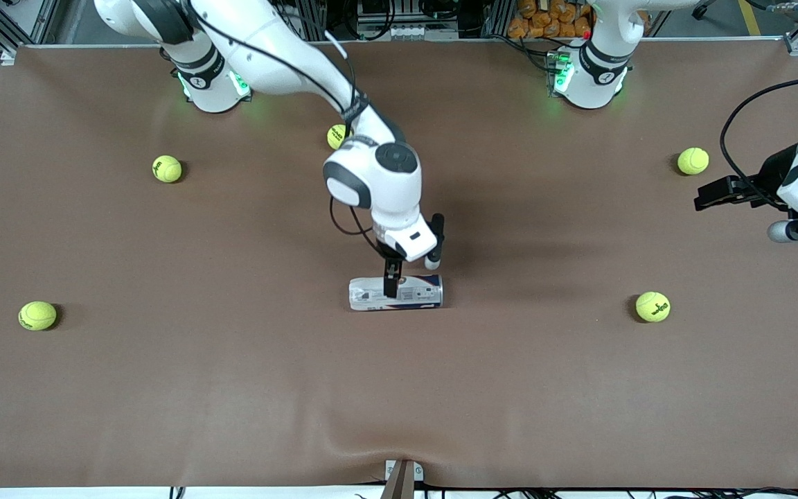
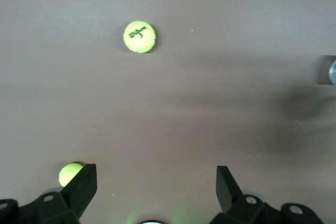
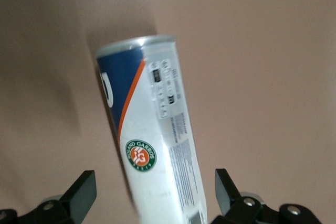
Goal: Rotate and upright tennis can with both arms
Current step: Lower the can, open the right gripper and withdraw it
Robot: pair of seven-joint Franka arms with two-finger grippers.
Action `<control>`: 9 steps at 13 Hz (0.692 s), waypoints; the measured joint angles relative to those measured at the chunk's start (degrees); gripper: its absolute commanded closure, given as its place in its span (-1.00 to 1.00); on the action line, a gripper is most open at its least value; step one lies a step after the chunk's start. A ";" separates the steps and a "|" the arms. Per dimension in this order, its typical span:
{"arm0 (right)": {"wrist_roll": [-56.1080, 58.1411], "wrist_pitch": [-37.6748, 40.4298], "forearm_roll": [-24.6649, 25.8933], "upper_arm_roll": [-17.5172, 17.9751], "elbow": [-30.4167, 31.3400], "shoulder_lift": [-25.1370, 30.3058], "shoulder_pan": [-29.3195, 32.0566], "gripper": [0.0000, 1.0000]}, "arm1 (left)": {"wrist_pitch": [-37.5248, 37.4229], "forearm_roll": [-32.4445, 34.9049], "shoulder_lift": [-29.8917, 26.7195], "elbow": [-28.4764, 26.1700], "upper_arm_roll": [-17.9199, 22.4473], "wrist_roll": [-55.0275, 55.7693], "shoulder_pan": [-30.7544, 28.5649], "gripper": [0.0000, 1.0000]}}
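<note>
A fuzzy yellow-green tennis ball [image 1: 37, 315] sits on the matte brown worktop [image 1: 233, 388] toward the right arm's end, and a second ball [image 1: 167, 168] lies farther from the front camera, nearer that arm's green-lit base. A third ball [image 1: 337, 136] shows partly past the right arm's glossy white, rounded links. The right pincer [image 1: 392, 285] hangs directly over the tennis can [image 1: 396, 292], its black fingers spread apart above the top of the tube, not touching it. The can lies on its side in the middle of the worktop, a slim cylinder with a shiny metal rim and a smooth white, navy and orange-red label carrying a round green badge. A fourth ball [image 1: 652, 306] rests toward the left arm's end and a fifth [image 1: 693, 161] farther from the camera. The left pincer [image 1: 707, 197] waits above the bare worktop near that fifth ball, its blocky black fingers [image 2: 80, 188] wide apart and holding nothing.
</note>
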State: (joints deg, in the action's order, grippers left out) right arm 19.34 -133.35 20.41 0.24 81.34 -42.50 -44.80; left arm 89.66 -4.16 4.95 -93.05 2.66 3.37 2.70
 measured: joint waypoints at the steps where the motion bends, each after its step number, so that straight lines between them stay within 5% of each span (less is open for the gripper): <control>1: -3.30 1.66 -0.75 0.32 0.02 1.43 -0.02 -1.00 | -0.02 -2.40 0.47 0.00 -0.03 0.00 0.10 -1.00; 5: -6.55 4.84 -13.96 -0.78 0.40 6.60 5.82 -1.00 | -0.01 -13.77 4.44 0.11 -0.07 0.00 0.25 -1.00; 9: -6.44 11.17 -19.75 -0.87 0.99 13.60 18.46 -1.00 | 0.15 -25.19 9.38 1.69 -0.14 0.00 0.41 -1.00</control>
State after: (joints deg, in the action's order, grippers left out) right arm 12.90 -122.18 0.66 -0.63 82.33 -28.90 -26.34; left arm 89.82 -29.35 14.33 -91.36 2.52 3.38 3.11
